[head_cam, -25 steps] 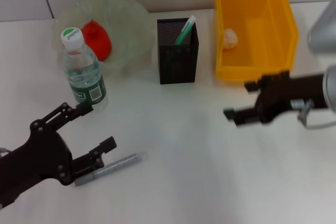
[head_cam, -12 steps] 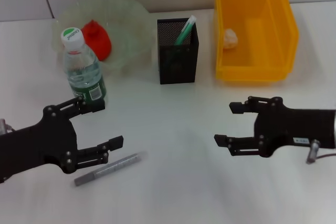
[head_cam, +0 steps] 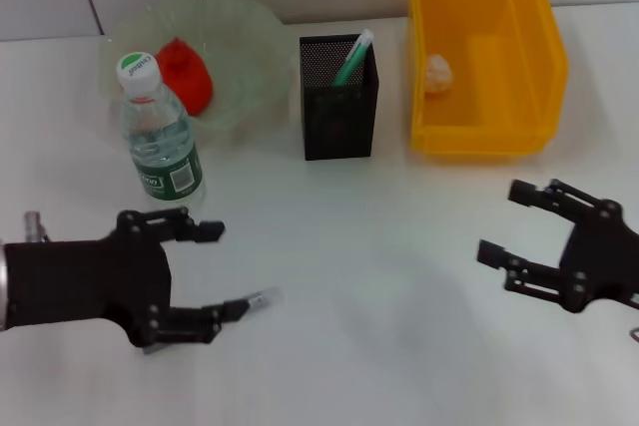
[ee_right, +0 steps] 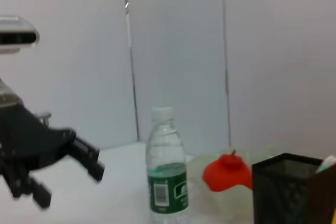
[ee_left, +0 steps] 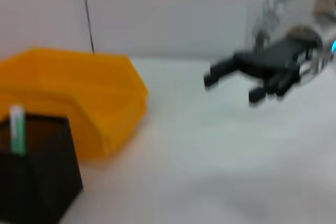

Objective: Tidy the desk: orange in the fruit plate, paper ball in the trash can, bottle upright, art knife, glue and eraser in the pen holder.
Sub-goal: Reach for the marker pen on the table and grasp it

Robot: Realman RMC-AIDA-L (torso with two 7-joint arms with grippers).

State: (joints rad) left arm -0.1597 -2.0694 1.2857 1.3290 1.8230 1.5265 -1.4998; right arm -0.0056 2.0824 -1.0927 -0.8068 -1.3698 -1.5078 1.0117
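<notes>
My left gripper (head_cam: 226,269) is open at the front left, its near finger over a grey art knife (head_cam: 260,297) that lies flat on the table, mostly hidden. The bottle (head_cam: 160,137) stands upright just behind it. The orange (head_cam: 185,72) lies in the green fruit plate (head_cam: 250,32). The black mesh pen holder (head_cam: 337,97) holds a green-white glue stick (head_cam: 351,57). A paper ball (head_cam: 437,72) lies in the yellow bin (head_cam: 499,132). My right gripper (head_cam: 499,221) is open and empty at the front right. No eraser shows.
The right wrist view shows the bottle (ee_right: 167,177), orange (ee_right: 227,171), pen holder (ee_right: 283,187) and left gripper (ee_right: 68,184). The left wrist view shows the bin (ee_left: 79,93), pen holder (ee_left: 31,177) and right gripper (ee_left: 236,80). White table (head_cam: 349,276) lies between the arms.
My left gripper has come down and forward over the art knife. My right gripper has drawn back from the bin toward the front right, still open.
</notes>
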